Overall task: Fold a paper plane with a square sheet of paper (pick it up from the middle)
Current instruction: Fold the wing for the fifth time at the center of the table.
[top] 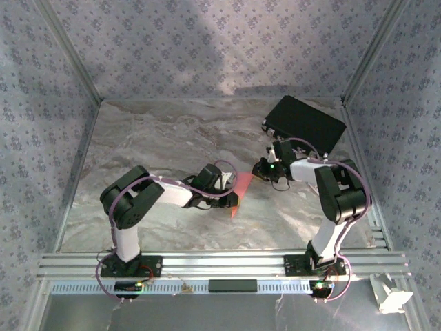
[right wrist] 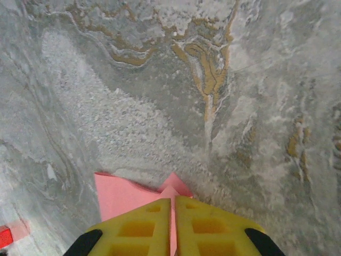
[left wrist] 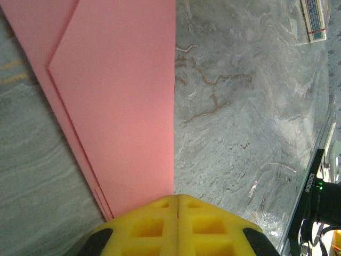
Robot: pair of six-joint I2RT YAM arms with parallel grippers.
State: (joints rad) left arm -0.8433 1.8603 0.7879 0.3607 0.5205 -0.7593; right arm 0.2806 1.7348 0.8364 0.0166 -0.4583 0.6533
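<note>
a: what's in the scene?

b: a marble table, with a black case at its far right corner. mid-table is the pink paper, folded narrow with layered creases and held at one end.

a: held how, and why?

b: the left gripper is pinched tight on one end. the right gripper is slightly open at the pointed tip. the left grip likely pins the folds steady for the next crease.

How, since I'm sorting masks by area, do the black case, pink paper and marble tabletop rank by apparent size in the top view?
1. marble tabletop
2. black case
3. pink paper, a narrow folded shape, clearly the smallest
</note>
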